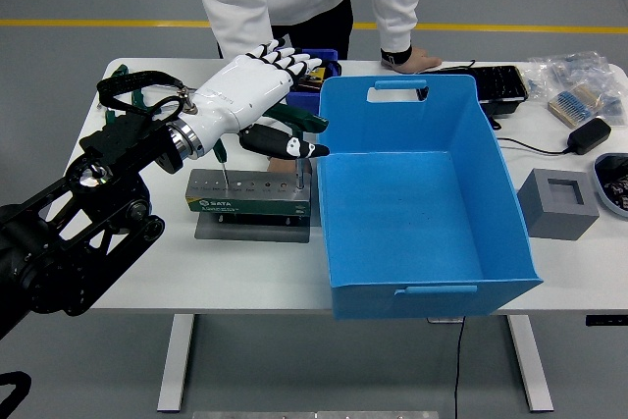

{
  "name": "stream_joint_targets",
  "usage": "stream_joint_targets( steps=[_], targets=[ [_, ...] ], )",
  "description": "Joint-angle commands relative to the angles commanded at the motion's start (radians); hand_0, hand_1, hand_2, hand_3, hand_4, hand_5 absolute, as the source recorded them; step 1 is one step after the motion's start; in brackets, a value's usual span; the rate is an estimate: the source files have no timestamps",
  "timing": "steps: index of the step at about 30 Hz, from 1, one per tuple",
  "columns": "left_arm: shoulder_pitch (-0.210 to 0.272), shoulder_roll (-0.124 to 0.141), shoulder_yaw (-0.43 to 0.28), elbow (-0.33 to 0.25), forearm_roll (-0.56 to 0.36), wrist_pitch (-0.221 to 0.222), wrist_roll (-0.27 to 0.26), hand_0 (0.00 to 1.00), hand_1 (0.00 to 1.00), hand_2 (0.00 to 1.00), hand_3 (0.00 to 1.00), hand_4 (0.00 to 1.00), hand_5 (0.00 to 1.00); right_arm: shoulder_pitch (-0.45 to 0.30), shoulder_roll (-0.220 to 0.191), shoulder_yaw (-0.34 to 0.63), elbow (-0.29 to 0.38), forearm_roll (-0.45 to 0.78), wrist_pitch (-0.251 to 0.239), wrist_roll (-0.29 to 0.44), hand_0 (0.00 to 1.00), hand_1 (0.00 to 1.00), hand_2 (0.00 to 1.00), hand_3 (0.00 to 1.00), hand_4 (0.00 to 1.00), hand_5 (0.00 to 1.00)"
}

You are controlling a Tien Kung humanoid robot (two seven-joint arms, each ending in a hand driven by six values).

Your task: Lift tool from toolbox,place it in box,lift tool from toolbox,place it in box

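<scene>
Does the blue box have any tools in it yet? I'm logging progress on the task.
No, the blue box shows only its bare floor, while T-handle tools stand in the gray tool holder beside it.
</scene>
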Motion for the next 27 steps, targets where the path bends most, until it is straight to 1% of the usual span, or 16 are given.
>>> stream_joint_targets(
  steps=[1,2,7,8,13,14,16,19,20,25,26,27],
  targets=[
    [-0.006,-0.006,0.002,0.012,0.000,0.003,0.002,0.998,0.998,0.998,0.991,0.998,0.801,0.001,0.000,0.002,0.000,-0.004,0.001,0.000,0.792,0.752,0.765,0.731,0.971,0.836],
    [-0.012,-0.011,0.006,0.025,0.000,0.009,0.003,0.905,0.909,0.897,0.934,0.998,0.821,0.002,0.000,0.005,0.000,-0.009,0.001,-0.001,0.791,0.752,0.765,0.731,0.971,0.837],
    [-0.037,-0.024,0.033,0.081,0.000,0.039,0.011,0.905,0.909,0.897,0.934,0.998,0.821,0.001,-0.002,0.007,0.000,-0.015,0.001,-0.003,0.791,0.752,0.765,0.731,0.971,0.837],
    [-0.041,-0.026,0.038,0.091,0.000,0.044,0.013,0.708,0.714,0.709,0.850,0.998,0.837,0.000,-0.002,0.007,0.000,-0.016,0.001,-0.003,0.792,0.752,0.765,0.731,0.970,0.838],
    [-0.059,-0.028,0.074,0.135,0.000,0.067,0.020,0.708,0.714,0.709,0.850,0.998,0.837,0.002,-0.006,0.009,0.000,-0.020,0.001,-0.003,0.792,0.752,0.765,0.731,0.970,0.838],
    [-0.060,-0.028,0.077,0.138,0.000,0.068,0.020,0.542,0.582,0.530,0.742,0.998,0.848,0.003,-0.006,0.010,0.000,-0.020,0.001,-0.003,0.792,0.751,0.764,0.731,0.970,0.839],
    [-0.067,-0.025,0.095,0.153,0.000,0.075,0.017,0.542,0.582,0.530,0.742,0.998,0.848,0.005,-0.007,0.011,0.000,-0.022,0.002,-0.002,0.792,0.751,0.764,0.731,0.970,0.839],
    [-0.068,-0.025,0.109,0.161,0.000,0.080,0.023,0.542,0.582,0.530,0.742,0.998,0.848,0.006,-0.006,0.012,0.000,-0.024,0.001,-0.002,0.792,0.751,0.764,0.731,0.970,0.839],
    [-0.067,-0.025,0.111,0.162,0.000,0.082,0.025,0.423,0.429,0.394,0.628,0.998,0.856,0.005,-0.006,0.011,0.000,-0.023,0.002,-0.002,0.792,0.752,0.762,0.732,0.970,0.839],
    [-0.068,-0.029,0.128,0.166,0.000,0.101,0.031,0.423,0.429,0.394,0.628,0.998,0.856,0.004,-0.006,0.005,0.000,-0.017,0.002,-0.002,0.792,0.752,0.762,0.732,0.970,0.839],
    [-0.071,-0.030,0.134,0.172,0.000,0.107,0.028,0.410,0.397,0.364,0.570,0.998,0.865,0.004,-0.006,0.006,0.000,-0.018,0.002,-0.002,0.791,0.751,0.760,0.732,0.971,0.839],
    [-0.074,-0.031,0.139,0.176,0.000,0.113,0.025,0.410,0.397,0.364,0.570,0.998,0.865,0.004,-0.006,0.006,0.000,-0.017,0.002,-0.001,0.791,0.751,0.760,0.732,0.971,0.839]
  ],
)
